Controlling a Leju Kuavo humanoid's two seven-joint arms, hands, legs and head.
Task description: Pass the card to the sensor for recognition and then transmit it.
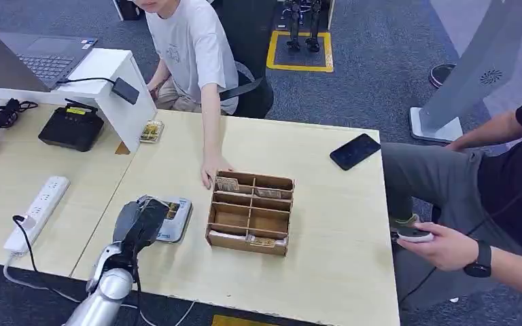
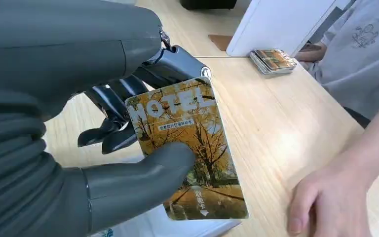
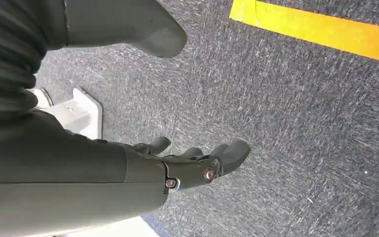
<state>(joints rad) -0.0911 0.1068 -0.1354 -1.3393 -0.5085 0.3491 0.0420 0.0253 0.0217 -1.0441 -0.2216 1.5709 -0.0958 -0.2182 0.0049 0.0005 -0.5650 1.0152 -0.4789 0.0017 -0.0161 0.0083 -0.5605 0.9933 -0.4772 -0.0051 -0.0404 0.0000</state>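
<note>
Left wrist view: grey left hand (image 2: 103, 148) pinching yellow autumn-tree "MOTEL" plastic card (image 2: 187, 148) between thumb and fingers, just over pale wooden table (image 2: 276, 123). Right hand (image 3: 177, 163) hanging over grey carpet, fingers loosely spread, holding nothing.

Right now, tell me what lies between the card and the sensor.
Nothing visible. The left robot hand holds the card right over the sensor. The person's hand and the wooden box sit off to the side.

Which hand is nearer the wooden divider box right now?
Left. The left hand is over the table just beside the wooden divider box, holding the card. The right hand hangs off the table, above carpet.
</note>
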